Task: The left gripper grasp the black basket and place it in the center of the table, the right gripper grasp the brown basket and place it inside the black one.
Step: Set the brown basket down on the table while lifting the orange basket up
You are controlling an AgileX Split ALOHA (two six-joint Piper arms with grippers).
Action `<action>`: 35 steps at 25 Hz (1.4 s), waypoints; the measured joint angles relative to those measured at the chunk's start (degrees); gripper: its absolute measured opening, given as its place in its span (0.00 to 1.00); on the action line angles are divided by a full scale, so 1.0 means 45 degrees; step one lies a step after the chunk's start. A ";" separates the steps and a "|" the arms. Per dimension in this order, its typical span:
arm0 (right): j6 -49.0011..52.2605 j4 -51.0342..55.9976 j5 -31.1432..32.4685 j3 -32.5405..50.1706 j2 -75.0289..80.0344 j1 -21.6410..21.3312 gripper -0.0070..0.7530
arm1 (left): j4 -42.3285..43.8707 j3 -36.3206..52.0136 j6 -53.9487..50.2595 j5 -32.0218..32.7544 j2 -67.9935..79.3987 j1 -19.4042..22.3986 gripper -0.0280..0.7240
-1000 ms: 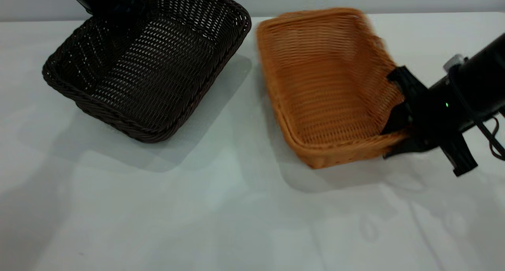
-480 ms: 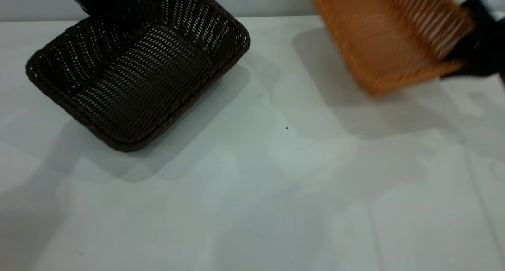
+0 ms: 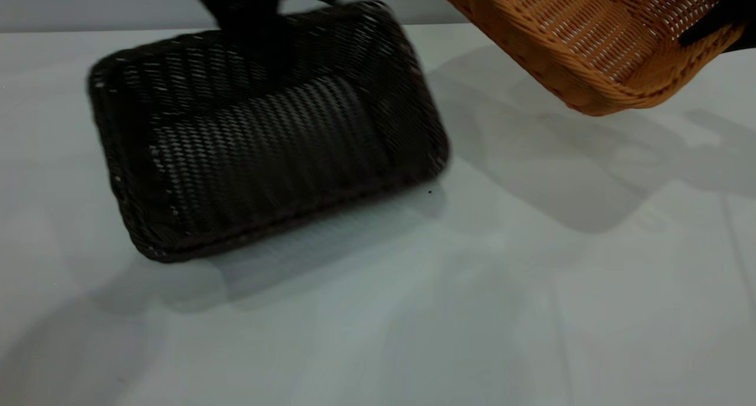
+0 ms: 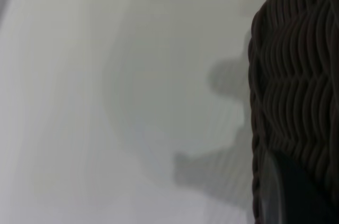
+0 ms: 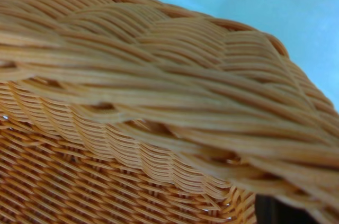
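Honestly most of my left pincer [image 3: 251, 25] is cut off at the exterior view's top edge, just a dark blur clamped on the far rim of the black basket [image 3: 266, 140]. That basket is tilted, its near edge above the pale worktop [image 3: 413, 311]. My right pincer [image 3: 717, 19] is barely a sliver, gripping the brown basket [image 3: 590, 45] in the air, upper right. Both are woven wicker, braided rims.
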 joint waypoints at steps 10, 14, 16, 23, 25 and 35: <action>0.1770 -0.1826 0.0760 -0.1627 0.0000 -0.0014 0.12 | -0.0936 0.0000 0.2903 0.0791 0.0000 -0.1208 0.15; 0.2095 -0.2025 0.1086 -0.1939 0.0000 -0.0014 0.12 | -0.1639 0.0000 0.4547 0.1240 0.0013 -0.1438 0.15; 0.2148 -0.2092 0.1187 -0.1967 0.0000 -0.0014 0.12 | -0.1818 0.0000 0.4809 0.1492 0.0023 -0.1547 0.15; 0.2202 -0.2128 0.1305 -0.1980 0.0000 -0.0014 0.12 | -0.2820 0.0000 0.5221 0.1859 0.0111 -0.1654 0.25; 0.2210 -0.2128 0.1334 -0.1980 0.0000 -0.0014 0.12 | -0.2892 0.0000 0.5244 0.1887 0.0139 -0.1654 0.37; 0.2231 -0.2193 0.1657 -0.1995 0.0000 -0.0014 0.12 | -0.2930 0.0011 0.3007 0.3234 -0.1044 -0.1357 0.74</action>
